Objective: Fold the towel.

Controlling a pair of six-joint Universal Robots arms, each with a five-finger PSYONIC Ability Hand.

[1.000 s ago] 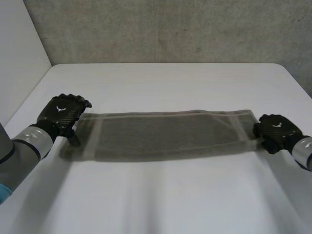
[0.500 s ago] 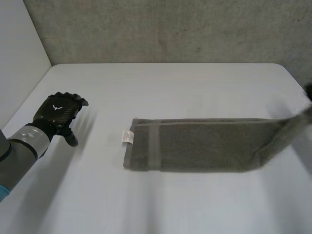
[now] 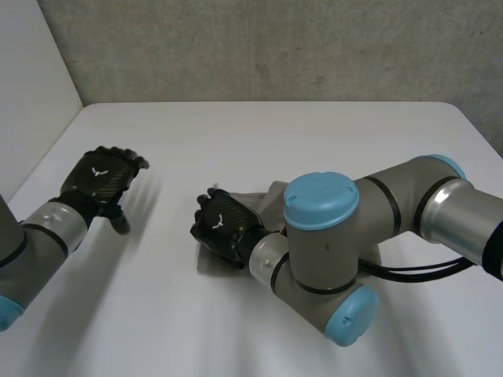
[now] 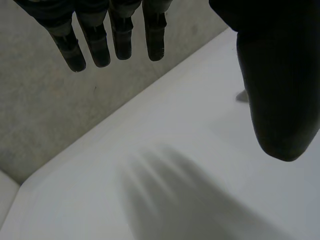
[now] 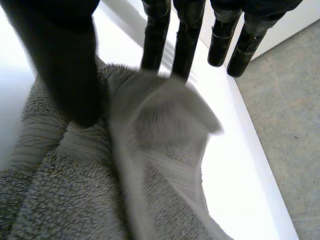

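Observation:
The grey towel (image 3: 264, 195) lies folded over on the white table (image 3: 314, 133), mostly hidden under my right arm (image 3: 330, 236), which reaches across it to the left. My right hand (image 3: 223, 224) rests at the towel's left end. In the right wrist view the fingers (image 5: 154, 35) are straight and the thumb (image 5: 65, 65) stands apart. A loose edge of the towel (image 5: 155, 115) lies below them on the thicker folded layers. My left hand (image 3: 100, 180) hovers over bare table left of the towel, with fingers (image 4: 120, 40) straight and thumb (image 4: 275, 100) spread, holding nothing.
A grey concrete wall (image 3: 275, 47) runs behind the table's far edge. A pale wall (image 3: 31, 86) stands at the left. The right arm's wrist with its blue cap (image 3: 321, 198) sits over the table's middle.
My right hand carried the towel's right end across to its left end, doubling the towel, and its fingers have opened. My left hand let go of the left end and stayed at the left.

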